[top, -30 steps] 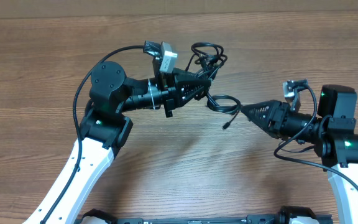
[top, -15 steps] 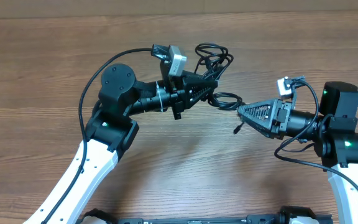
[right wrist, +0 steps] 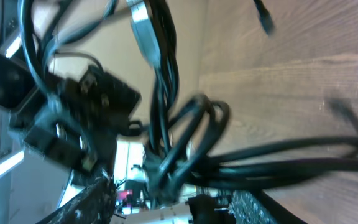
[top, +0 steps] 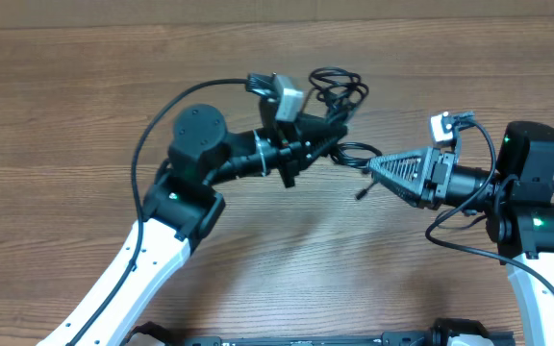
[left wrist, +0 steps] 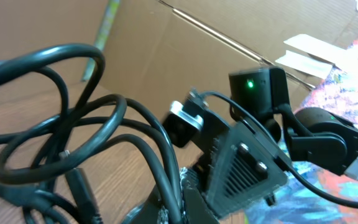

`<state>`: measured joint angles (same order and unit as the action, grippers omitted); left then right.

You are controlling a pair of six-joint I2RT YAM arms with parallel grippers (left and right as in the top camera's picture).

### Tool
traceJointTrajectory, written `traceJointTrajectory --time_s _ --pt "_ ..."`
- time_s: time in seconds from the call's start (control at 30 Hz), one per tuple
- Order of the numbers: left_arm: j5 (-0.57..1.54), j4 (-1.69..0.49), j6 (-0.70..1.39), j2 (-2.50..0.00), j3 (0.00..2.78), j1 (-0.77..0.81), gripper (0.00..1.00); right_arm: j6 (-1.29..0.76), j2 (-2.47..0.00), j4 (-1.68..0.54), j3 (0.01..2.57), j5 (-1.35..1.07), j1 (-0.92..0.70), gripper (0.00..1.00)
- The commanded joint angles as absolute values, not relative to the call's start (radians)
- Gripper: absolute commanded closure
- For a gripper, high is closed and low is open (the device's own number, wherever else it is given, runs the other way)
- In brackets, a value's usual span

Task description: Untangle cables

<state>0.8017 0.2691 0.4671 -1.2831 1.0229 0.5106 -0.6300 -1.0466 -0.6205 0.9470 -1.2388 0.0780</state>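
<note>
Separating: left gripper point(top: 335, 137) pinches thin black tangled cables point(top: 339, 89); right gripper point(top: 373, 165) jaws spread around them. Next: clamp, pull right.

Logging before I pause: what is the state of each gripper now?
Left gripper: closed, holding the cables.
Right gripper: cables between the jaws; grip cannot be told.

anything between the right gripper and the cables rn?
Nothing visible. The right gripper has its tip right at the cables, and the wrist view shows strands running through its open jaws. The left gripper clamps the same bundle from the opposite side, not in between.
</note>
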Motion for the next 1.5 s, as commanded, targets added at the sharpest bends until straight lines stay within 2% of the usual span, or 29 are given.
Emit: traceJointTrajectory --time_s 0.0,0.27,0.3,0.67,0.97,1.47 --pt "0.742 0.278 0.42 -1.27 1.046 0.567 0.96 -0.733 -1.045 -0.561 0.949 -1.198 0.079 0.43" --pt "0.718 0.282 0.418 -1.27 1.046 0.619 0.96 -0.733 -1.045 -0.554 0.949 -1.117 0.079 0.92" --pt "0.719 0.282 0.418 -1.27 1.046 0.622 0.96 -0.733 -1.045 -0.555 0.949 -1.099 0.079 0.96" --pt "0.918 0.276 0.418 -1.269 1.046 0.58 0.96 -0.702 -1.045 -0.57 0.949 -1.005 0.089 0.96" --pt "1.127 0.278 0.462 -1.269 1.046 0.476 0.96 -0.653 -1.045 -0.665 0.949 -0.946 0.181 0.96" --pt "1.236 0.258 0.467 -1.27 1.046 0.409 0.96 -0.577 -1.045 -0.744 0.949 -0.943 0.289 0.96"
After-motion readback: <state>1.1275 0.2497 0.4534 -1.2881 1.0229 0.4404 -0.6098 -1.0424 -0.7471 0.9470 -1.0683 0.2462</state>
